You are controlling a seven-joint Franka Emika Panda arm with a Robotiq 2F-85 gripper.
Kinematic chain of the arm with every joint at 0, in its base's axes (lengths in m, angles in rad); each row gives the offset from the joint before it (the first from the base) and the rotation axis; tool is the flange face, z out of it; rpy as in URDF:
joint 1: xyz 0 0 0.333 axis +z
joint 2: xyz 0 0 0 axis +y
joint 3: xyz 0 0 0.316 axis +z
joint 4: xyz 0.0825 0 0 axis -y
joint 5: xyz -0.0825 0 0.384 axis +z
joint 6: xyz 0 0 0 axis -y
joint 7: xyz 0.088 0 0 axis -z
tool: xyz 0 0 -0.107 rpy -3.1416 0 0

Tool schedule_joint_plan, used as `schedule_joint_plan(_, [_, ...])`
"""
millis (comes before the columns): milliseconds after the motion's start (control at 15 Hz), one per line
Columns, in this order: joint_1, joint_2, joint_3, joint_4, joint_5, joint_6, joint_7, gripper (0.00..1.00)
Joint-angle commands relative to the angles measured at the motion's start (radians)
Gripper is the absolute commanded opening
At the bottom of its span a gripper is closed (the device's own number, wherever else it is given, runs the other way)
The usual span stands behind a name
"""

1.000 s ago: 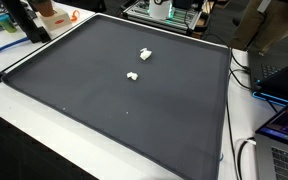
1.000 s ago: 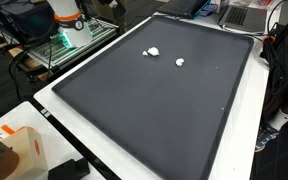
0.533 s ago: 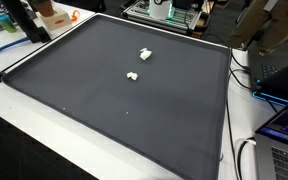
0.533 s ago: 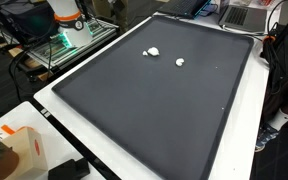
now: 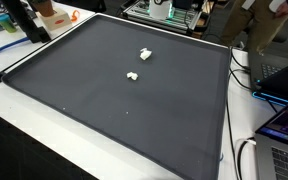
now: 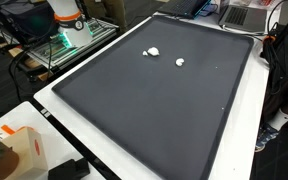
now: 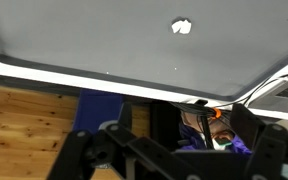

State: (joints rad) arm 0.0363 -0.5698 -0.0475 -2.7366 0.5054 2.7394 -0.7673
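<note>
Fingers [image 7: 76, 158] spread open, holding nothing — well apart from a small white piece [image 7: 181, 27], on the dark mat [image 7: 84, 35] covering the surface [image 5: 14, 108]

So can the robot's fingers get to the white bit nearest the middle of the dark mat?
Probably yes. The fingers are open, and the white piece lies out in the open on the dark mat. Only another white piece is near, and it sits apart.
</note>
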Motion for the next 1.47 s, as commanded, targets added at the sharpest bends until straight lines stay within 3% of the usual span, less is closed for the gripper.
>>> schedule_joint_plan(0, [0.061,-0.003,-0.071,-0.005,-0.080,0.013,0.056,1.00])
schedule_joint_plan(267, [0.063,-0.004,-0.074,-0.005,-0.081,0.013,0.055,1.00])
schedule_joint_plan(467, [0.010,-0.013,0.035,-0.047,-0.224,-0.022,0.265,1.00])
schedule_joint_plan(533, [-0.057,0.018,0.128,-0.010,-0.205,-0.062,0.284,1.00])
schedule_joint_plan(800, [-0.075,0.004,0.285,-0.015,-0.253,-0.229,0.491,1.00])
schedule_joint_plan(933, [-0.071,0.007,0.320,-0.014,-0.238,-0.310,0.556,1.00])
schedule_joint_plan(1267, [-0.058,0.032,0.327,-0.014,-0.214,-0.447,0.610,1.00])
schedule_joint_plan(1333, [0.020,0.029,0.244,-0.015,-0.274,-0.406,0.632,1.00])
schedule_joint_plan(1400, [0.020,0.034,0.244,-0.014,-0.273,-0.417,0.632,1.00])
